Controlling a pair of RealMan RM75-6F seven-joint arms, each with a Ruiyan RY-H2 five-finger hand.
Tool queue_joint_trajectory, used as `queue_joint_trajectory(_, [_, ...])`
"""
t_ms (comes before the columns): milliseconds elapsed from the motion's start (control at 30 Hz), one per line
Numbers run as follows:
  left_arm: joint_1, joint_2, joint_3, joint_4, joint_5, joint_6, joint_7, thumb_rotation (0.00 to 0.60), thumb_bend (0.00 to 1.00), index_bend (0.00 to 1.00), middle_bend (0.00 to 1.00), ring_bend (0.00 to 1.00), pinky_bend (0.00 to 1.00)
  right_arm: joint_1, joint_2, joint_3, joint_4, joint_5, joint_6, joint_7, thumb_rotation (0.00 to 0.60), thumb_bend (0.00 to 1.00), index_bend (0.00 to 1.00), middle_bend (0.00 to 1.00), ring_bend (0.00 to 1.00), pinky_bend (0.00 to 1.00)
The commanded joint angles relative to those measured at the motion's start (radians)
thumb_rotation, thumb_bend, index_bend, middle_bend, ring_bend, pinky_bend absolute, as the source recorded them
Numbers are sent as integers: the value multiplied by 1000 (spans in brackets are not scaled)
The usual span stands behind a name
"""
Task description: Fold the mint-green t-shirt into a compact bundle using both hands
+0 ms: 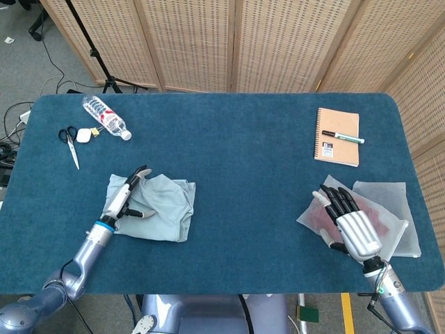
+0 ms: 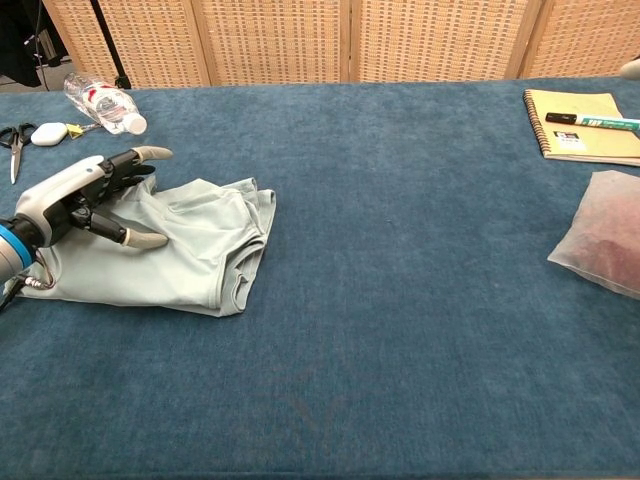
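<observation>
**A:** Left hand (image 1: pixel 127 198) sits on the mint-green t-shirt (image 1: pixel 163 209), turned edge-on, fingers partly curled w/ thumb out over the cloth. Whether any fabric is pinched under it, can't tell from either view.

**B:** Chest cam any clearer?

**A:** Bit. Left hand (image 2: pixel 88 197) lies along the shirt's left part, thumb tip touching the fabric, other fingertips reaching toward the shirt's far edge. Looks like it pins or feels for an edge there, prob. so the next fold has an anchor. That's a guess.

**B:** Shirt itself?

**A:** Already folded down to a rough rectangle, layers stacked at its right side, hem bunched. It lies on the blue table (image 1: pixel 236 139), front-left area. Compact-ish but loose; likely one more fold or a tidy-up left.

**B:** Right hand?

**A:** Right hand (image 1: pixel 351 223) is well apart from the shirt, far to its right, hovering palm-down over a translucent bag (image 1: pixel 382 209) w/ reddish contents. Fingers extended, slightly spread, gripping nothing visible. Prob. parked; it'd have to cross over before both hands can work the shirt.

**B:** Clutter?

**A:** Bottle (image 1: pixel 106 116) and scissors (image 1: pixel 70 142) beyond the shirt; notebook (image 1: pixel 338 136) w/ marker (image 1: pixel 342 136) far right of it. None near enough to snag.
</observation>
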Motion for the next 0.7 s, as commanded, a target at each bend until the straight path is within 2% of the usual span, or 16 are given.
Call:
queue_joint_trajectory(33, [0, -21, 4, 29, 4, 3, 4, 600, 0, 0, 0, 0, 0, 0, 1, 0, 0, 0, 1, 1, 600, 440, 0, 0, 0, 0])
queue_joint_trajectory(200, [3, -17, -10, 27, 0, 46, -39, 600, 0, 0, 0, 0, 0, -2, 3, -1, 0, -2, 6, 6, 600, 440, 0, 0, 0, 0])
queue_joint_trajectory(433, [5, 38, -24, -54, 4, 106, -49, 600, 0, 0, 0, 0, 0, -4, 5, -2, -4, -8, 12, 7, 600, 440, 0, 0, 0, 0])
queue_joint_trajectory(567, [5, 109, -37, -170, 8, 146, 6, 600, 0, 0, 0, 0, 0, -6, 9, -2, -7, -10, 18, 11, 600, 440, 0, 0, 0, 0])
queue_joint_trajectory(700, [7, 246, -53, -390, 15, 189, 147, 600, 0, 0, 0, 0, 0, -9, 14, -2, -10, -16, 27, 17, 600, 440, 0, 0, 0, 0])
